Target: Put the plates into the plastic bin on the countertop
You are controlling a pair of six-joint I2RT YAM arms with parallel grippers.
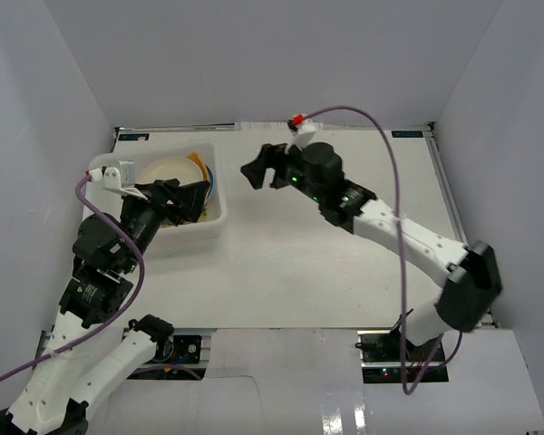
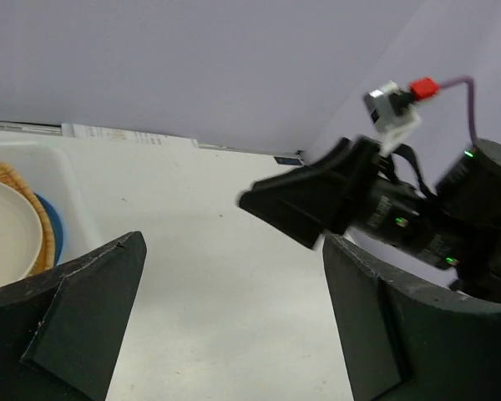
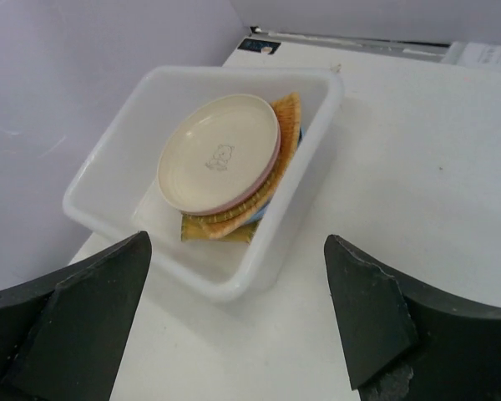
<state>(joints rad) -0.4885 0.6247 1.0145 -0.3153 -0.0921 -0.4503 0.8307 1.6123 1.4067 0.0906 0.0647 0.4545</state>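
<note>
White rectangular plastic bin (image 3: 234, 75) at the countertop's (image 1: 281, 263) far-left corner holds the nested plates, round cream plastic plate (image 3: 219, 152) uppermost; left gripper (image 1: 189, 199) and right gripper (image 1: 265, 166) both spread and empty, presumably because no plate shows outside it.

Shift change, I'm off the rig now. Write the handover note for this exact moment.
Left gripper: jaws apart, empty, over the right side of the plastic bin.
Right gripper: jaws apart, empty, above the countertop, facing the bin.
In the bin: one stack, with the cream plate on top, the pink plate under it, and the woven bamboo dishes and the blue plate lower down.
Done: every plate in view is in the bin.
Left: no plate shows on the countertop, so probably just pull both arms back.
</note>
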